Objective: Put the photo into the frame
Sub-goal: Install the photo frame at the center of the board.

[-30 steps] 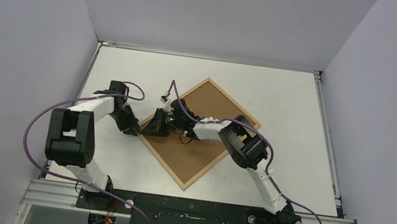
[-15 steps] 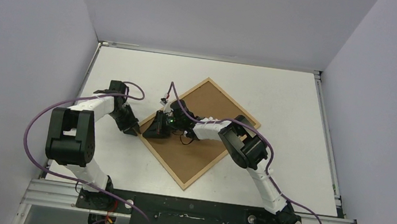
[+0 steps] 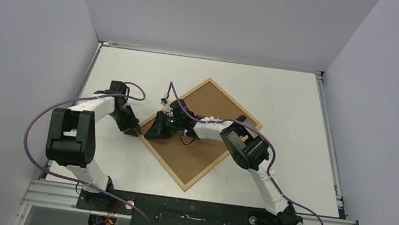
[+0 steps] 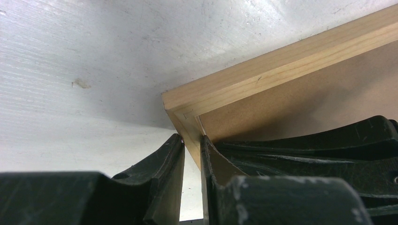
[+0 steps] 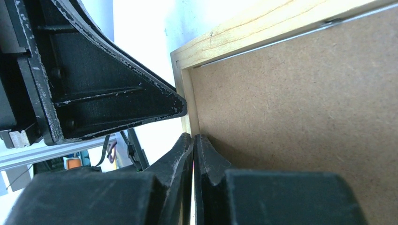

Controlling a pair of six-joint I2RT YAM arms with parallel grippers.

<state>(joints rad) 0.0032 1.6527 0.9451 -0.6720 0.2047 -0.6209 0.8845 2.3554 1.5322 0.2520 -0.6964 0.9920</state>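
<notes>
Frame (image 3: pixel 190 166) first, from the top camera: it lies back-up on the table (image 3: pixel 281 94), turned cornerwise, and both tools meet at one corner of it. The left gripper (image 3: pixel 135 131) comes at that corner from outside. The right gripper (image 3: pixel 155 130) reaches across the brown back from the opposite side. You'd judge the longer sides to run from that corner away from the arm bases. The photo is nowhere to be seen, and whether it lies under the board you cannot tell.

From the left wrist, the left gripper (image 4: pixel 191 139) is closed to a narrow slot with the wood rail (image 4: pixel 281 61) between its fingers, just short of the corner. The rest of the frame stretches ahead and to its right.

From the right wrist, the right gripper (image 5: pixel 193 137) has its tips closed on something thin, their points at the seam where the rail (image 5: pixel 263 23) meets the backing board (image 5: pixel 300 108). One of the left arm's fingers (image 5: pixel 117 93) sits just left of that seam. Any prying, you'd guess, turns on that seam, directly ahead of the right tips
</notes>
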